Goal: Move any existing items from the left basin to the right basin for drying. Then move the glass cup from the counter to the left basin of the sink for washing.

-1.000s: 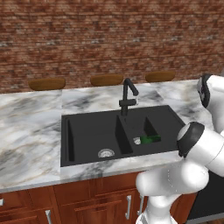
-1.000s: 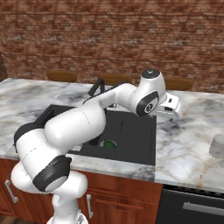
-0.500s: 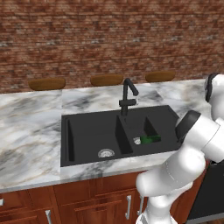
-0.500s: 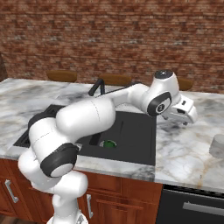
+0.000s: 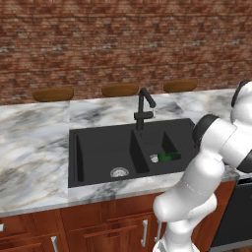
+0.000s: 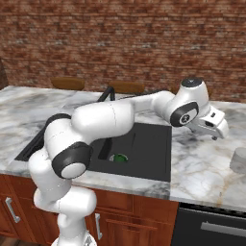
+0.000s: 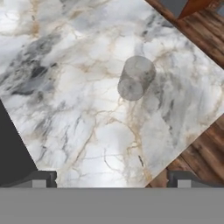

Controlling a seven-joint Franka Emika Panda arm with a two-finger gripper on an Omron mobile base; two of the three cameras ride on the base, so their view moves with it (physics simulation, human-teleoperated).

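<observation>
The glass cup (image 7: 136, 77) stands upright on the marble surface (image 7: 78, 87), above centre in the hand view. The hand (image 6: 215, 129) hangs released and empty. Likely light, slick and fragile: grip its sides gently at mid-height.

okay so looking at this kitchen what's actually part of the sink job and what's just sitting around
Part of the job:
- small glossy dark-green item, lying in the narrower black basin
- wider black basin
- pale see-through glass cup on the white marble counter
- open hand

Just there:
- black angular faucet
- brick wall
</observation>
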